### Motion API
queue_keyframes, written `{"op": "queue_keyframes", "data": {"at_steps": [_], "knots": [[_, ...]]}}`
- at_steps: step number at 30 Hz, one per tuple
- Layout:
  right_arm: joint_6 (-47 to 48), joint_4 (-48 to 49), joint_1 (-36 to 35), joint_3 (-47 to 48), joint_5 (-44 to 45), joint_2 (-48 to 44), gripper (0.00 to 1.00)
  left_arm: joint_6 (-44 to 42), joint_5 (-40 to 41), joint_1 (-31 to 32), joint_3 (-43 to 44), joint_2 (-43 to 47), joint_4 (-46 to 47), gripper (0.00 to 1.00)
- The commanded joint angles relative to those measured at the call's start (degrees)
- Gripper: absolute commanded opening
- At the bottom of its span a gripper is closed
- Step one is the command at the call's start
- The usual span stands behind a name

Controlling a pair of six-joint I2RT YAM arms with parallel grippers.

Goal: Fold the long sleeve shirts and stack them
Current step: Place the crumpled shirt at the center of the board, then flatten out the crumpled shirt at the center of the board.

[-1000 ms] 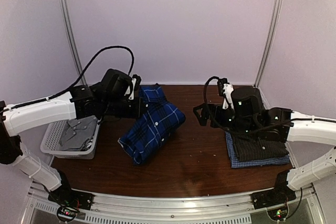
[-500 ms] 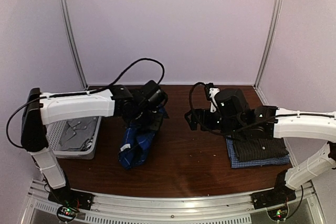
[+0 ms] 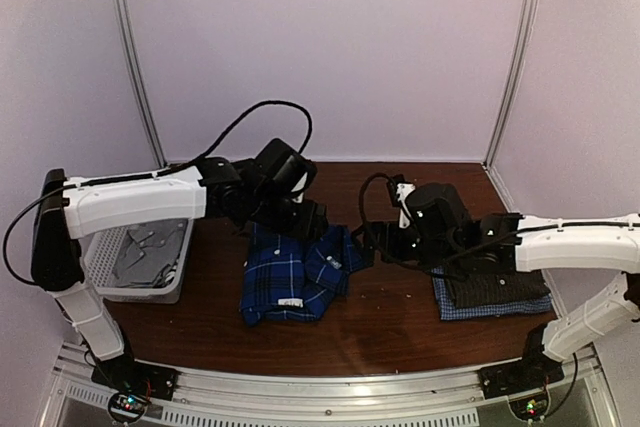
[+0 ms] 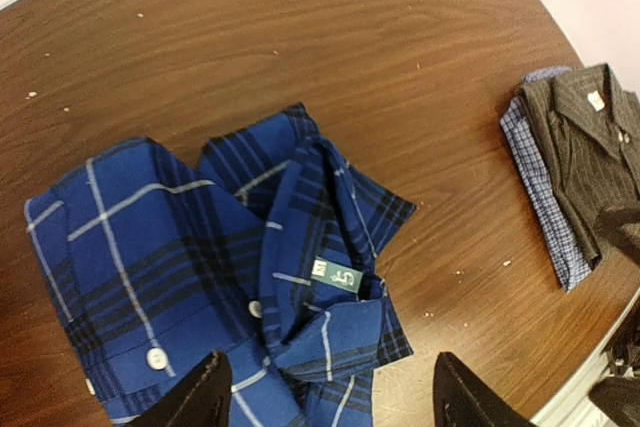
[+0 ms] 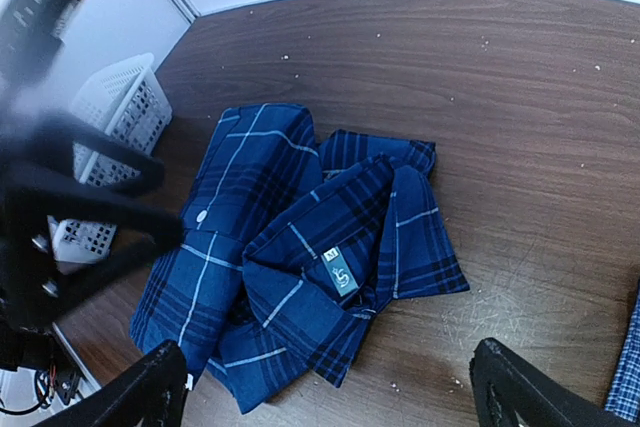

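Overhead view. Royal-blue plaid shirt (image 3: 295,272) lies loosely folded at centre of the counter (image 3: 390,332), its longer side running left to right and its collar end toward the right of frame. At lower right, a dark grey pinstriped shirt (image 3: 497,285) sits on a pale blue checked shirt (image 3: 490,311). Only this view shows the whole stack together with the white mesh basket (image 3: 100,282) at left.

Left wrist view. Left gripper (image 4: 328,387), at the bottom edge, is spread wide above the plaid shirt and holds nothing. A green neck label (image 4: 338,275) bears pale marks too small to read. White buttons (image 4: 155,357) show at lower left. The stack is at the right edge, the dark shirt's collar toward the top.

Right wrist view. Right gripper (image 5: 335,392) is likewise spread and empty. The plaid shirt fills the centre, its label toward the bottom, with the basket at upper left. Only a sliver of the pale blue shirt shows at lower right.
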State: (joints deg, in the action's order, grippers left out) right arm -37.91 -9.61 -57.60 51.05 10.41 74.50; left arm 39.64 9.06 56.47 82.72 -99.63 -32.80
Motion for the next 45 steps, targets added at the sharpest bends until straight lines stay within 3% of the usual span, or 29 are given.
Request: {"op": "queue_keyframes", "data": {"at_steps": [1,5,13,21,25,28,31,33,35,36,40,45], "knots": [[-2.44,4.04,-1.80,-1.05,-2.15,4.08,1.00,0.52,-0.79,-4.21,-5.85,4.77,2.39,0.71],[-4.12,5.03,-5.36,0.11,-1.13,9.10,1.00,-1.27,-2.86,-6.45,-10.00,6.02,2.38,0.71],[-6.27,5.24,-13.46,5.01,3.26,20.76,0.99,-5.62,-5.54,-6.62,-10.38,1.37,1.18,0.85],[-6.92,-0.53,-17.18,13.95,8.99,32.08,0.98,-7.32,-0.85,-6.63,-10.65,-2.38,-1.03,0.86],[-7.33,-2.26,-17.17,15.64,11.69,34.35,0.95,-7.38,0.10,-7.27,-11.61,-2.54,-1.03,0.78],[-7.44,-3.82,-17.01,16.23,12.91,35.07,0.91,-7.62,1.09,-7.92,-12.56,-2.20,-1.04,0.60],[-7.36,-4.35,-16.47,15.62,13.32,34.73,0.80,-7.97,1.12,-8.55,-13.50,-1.74,-1.03,0.38],[-7.35,-4.29,-15.74,14.73,13.34,34.14,0.64,-8.00,1.18,-8.74,-14.24,-1.00,-1.03,0.19],[-7.35,-4.32,-14.94,13.92,13.43,33.23,0.41,-7.87,0.94,-8.84,-14.73,-0.19,-1.00,0.08],[-7.28,-4.33,-14.54,13.51,13.55,32.66,0.33,-7.83,0.73,-8.89,-14.91,0.20,-1.00,0.03],[-6.31,-4.28,-11.94,11.85,13.54,30.20,0.13,-7.82,-0.45,-8.93,-16.00,2.67,-1.04,0.00],[-3.42,-2.88,-5.20,9.60,11.71,26.44,0.01,-5.91,-3.96,-9.01,-17.73,7.44,-0.92,0.00]]}}
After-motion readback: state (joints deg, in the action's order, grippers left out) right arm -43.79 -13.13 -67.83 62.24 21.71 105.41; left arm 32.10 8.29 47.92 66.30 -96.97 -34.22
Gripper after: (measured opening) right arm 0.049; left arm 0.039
